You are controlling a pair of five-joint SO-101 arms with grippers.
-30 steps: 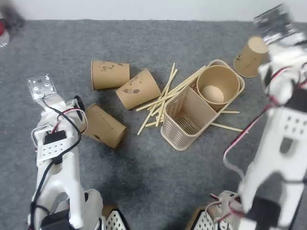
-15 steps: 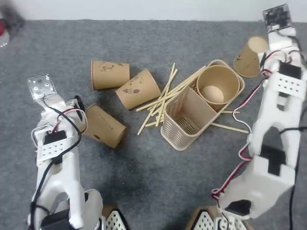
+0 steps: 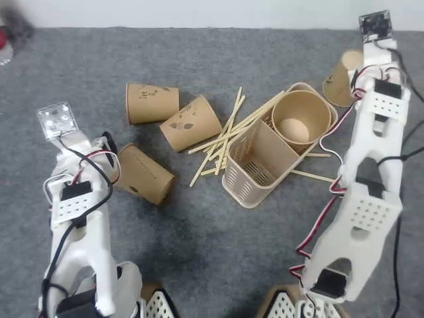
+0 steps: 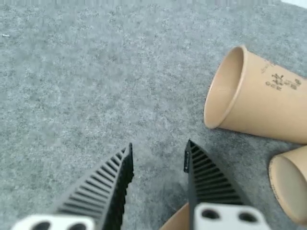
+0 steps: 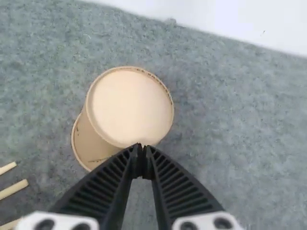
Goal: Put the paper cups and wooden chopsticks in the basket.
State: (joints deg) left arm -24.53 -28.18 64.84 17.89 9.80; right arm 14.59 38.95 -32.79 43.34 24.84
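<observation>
Brown paper is what the right gripper now faces. Over the last second the right arm has come down from higher up and stretched out along the right side of the grey mat. Its fingers are pressed together tip to tip and hold nothing. They sit just over the flat bottom of the far cup, which stands upside down to the right of the basket.

I judge that the fingers must part before they can take this cup, so the grasp is not yet begun.

The left arm has not stirred. The left gripper hangs empty with its fingers a moderate way apart, just beside the near left cup, one of three lying on their sides at the left.

Nothing else has shifted. One standing cup sits in the basket's far compartment. The chopsticks lie strewn against the basket's left side, with a couple poking out at its right. Most of the task seems to remain: four cups and, as far as I can tell, all the chopsticks are outside the basket.

Dark printed characters and small blotchy drawings mark the cups' sides; I leave them unread.
</observation>
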